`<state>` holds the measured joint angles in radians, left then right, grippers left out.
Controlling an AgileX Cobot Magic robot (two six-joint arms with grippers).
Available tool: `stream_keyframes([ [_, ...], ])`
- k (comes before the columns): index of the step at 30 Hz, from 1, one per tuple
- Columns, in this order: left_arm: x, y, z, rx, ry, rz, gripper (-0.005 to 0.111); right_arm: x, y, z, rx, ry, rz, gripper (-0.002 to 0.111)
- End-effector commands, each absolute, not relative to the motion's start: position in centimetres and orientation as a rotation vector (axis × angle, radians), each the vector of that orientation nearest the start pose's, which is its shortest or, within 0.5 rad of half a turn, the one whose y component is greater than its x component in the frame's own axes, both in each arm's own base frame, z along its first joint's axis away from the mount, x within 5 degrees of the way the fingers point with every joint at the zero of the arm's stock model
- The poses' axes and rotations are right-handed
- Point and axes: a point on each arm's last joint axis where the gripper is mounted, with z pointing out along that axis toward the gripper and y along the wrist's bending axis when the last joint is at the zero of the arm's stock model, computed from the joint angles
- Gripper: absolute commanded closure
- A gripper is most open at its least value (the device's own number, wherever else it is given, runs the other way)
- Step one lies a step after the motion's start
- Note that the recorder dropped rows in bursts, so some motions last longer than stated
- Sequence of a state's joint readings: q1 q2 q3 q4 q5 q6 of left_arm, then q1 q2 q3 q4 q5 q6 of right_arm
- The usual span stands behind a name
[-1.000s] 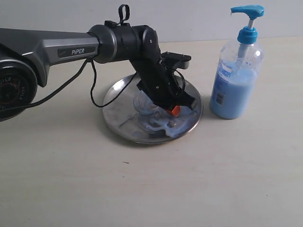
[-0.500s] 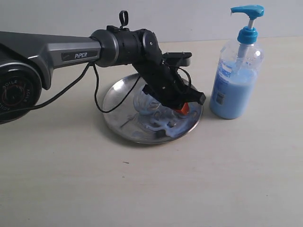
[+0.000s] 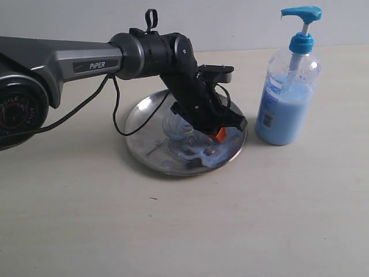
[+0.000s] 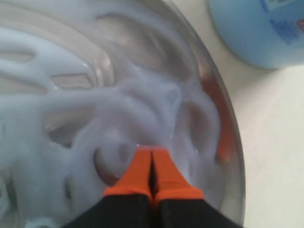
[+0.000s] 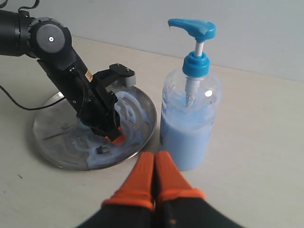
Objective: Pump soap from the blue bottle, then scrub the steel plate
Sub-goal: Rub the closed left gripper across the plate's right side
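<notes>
The steel plate (image 3: 144,112) lies mid-table, its right half smeared with pale blue soap (image 3: 199,151). My left gripper (image 3: 219,135) is shut, with nothing between its orange fingertips, which press into the smears near the plate's right rim. In the left wrist view the shut tips (image 4: 152,156) rest in swirled soap (image 4: 118,104) on the plate (image 4: 235,156). The blue bottle (image 3: 287,98) stands upright just right of the plate, pump head raised. My right gripper (image 5: 153,164) is shut and empty, held off the table short of the bottle (image 5: 188,118) and plate (image 5: 52,128); the exterior view does not show it.
The left arm (image 3: 86,60) reaches in from the left over the plate's back, its black cable (image 3: 118,115) looping down beside the rim. Pale tabletop (image 3: 190,225) extends in front. A light wall (image 3: 230,23) runs along the back.
The left gripper swung right across the plate half a second ago and has now come back slightly left, dragging through the soap. Bottle and plate have stayed put.
</notes>
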<state>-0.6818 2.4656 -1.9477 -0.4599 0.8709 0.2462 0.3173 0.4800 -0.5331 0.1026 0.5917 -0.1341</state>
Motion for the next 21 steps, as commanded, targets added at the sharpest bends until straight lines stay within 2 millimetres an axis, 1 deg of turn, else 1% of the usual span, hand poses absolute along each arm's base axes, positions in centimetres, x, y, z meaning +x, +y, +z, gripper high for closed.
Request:
stream_keyframes([
  [1,37.1,-35.6,10.0,0.979,2.671,-0.738,0.107,8.8,3.4,30.5,-0.393,1.978,0.232,0.108],
  [3,37.0,-36.0,10.1,0.965,2.647,-0.761,0.107,8.8,3.4,30.5,-0.393,1.978,0.232,0.108],
  [6,37.5,-36.1,10.2,0.926,2.608,-0.753,0.107,8.8,3.4,30.5,-0.393,1.978,0.232,0.108],
  [11,38.5,-36.1,10.3,0.892,2.521,-0.689,0.107,8.8,3.4,30.5,-0.393,1.978,0.232,0.108],
  [17,38.9,-35.5,10.1,0.972,2.504,-0.58,0.107,8.8,3.4,30.5,-0.393,1.978,0.232,0.108],
  [21,38.6,-34.8,9.8,1.02,2.567,-0.568,0.107,8.8,3.4,30.5,-0.393,1.978,0.232,0.108],
])
